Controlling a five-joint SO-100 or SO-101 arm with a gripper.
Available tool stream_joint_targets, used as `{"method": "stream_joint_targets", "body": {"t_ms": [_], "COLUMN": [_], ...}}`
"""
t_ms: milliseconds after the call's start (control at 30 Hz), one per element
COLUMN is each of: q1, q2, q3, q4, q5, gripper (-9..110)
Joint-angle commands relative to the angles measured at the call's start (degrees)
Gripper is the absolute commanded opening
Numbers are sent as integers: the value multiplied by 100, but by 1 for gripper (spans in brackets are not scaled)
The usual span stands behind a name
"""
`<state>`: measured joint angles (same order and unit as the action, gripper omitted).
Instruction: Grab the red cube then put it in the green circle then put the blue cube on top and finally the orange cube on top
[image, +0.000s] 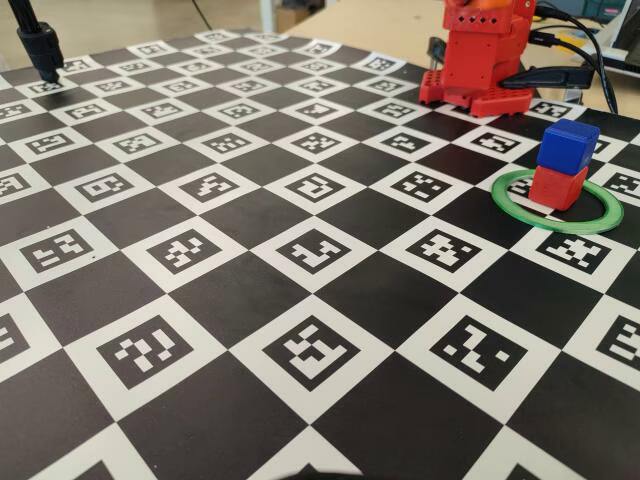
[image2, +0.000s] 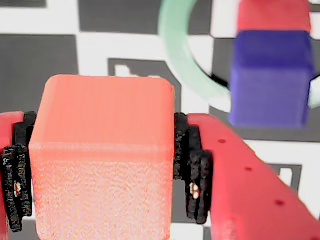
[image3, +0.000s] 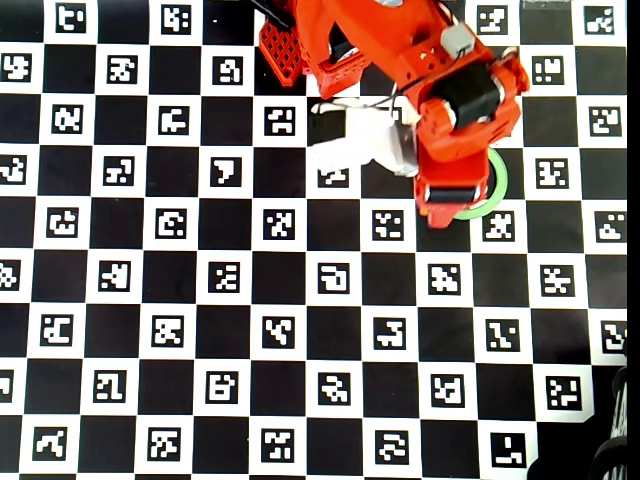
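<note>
Orange cube (image2: 102, 160) between claw (image2: 102, 167) pads

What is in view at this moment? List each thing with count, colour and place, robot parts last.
red cube: one, red, inside the green circle, bottom of the stack.
blue cube: one, dark blue, resting on the red cube.
orange cube: one, bright orange, held between the end effector's pads in the wrist view; not seen in the fixed view.
green circle: one, translucent green ring, flat on the board at the right of the fixed view.
marker board: one, black and white squares with printed codes, covering the table.
black stand: one, black, far left corner in the fixed view.
arm: one, orange-red, over the ring in the overhead view.
end effector: one, red with black pads, closed on the orange cube.
</note>
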<state>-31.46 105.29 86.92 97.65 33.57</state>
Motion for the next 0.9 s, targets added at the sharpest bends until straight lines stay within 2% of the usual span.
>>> {"method": "stream_joint_targets", "body": {"t_ms": [0,333,533,867], "q1": [-396,-1037,-1380,-1564], "q2": [483,237,167,9], "q3": [-35,-202,35,369], "q4": [141,97,-141,-650], "q5": [334,677,1397,1582], "gripper": [10,9,8,8]}}
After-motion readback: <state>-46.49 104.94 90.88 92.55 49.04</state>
